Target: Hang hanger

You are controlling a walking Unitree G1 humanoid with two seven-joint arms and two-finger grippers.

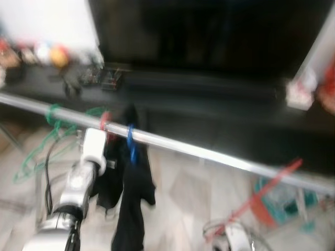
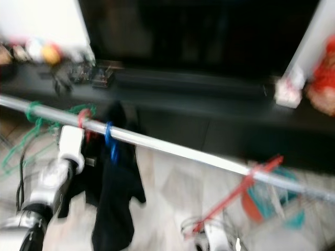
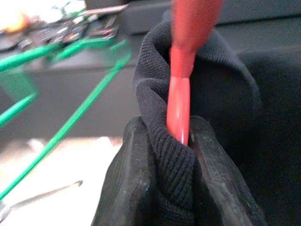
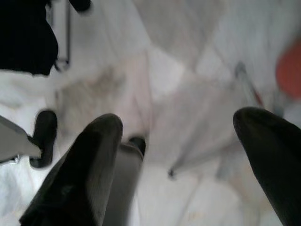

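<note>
Red hanger (image 3: 179, 101), black knit garment (image 3: 225, 89) draped, left pincer (image 3: 176, 165) clamping both, right pincer (image 4: 183, 155) spread.

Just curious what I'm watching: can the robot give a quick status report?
Left gripper shut on red hanger and black garment, up at rail. Right gripper open, idle. Blue hanger hangs alongside.

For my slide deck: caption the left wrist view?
Left claw shut on red hanger and black garment, green hanger beside.
</note>
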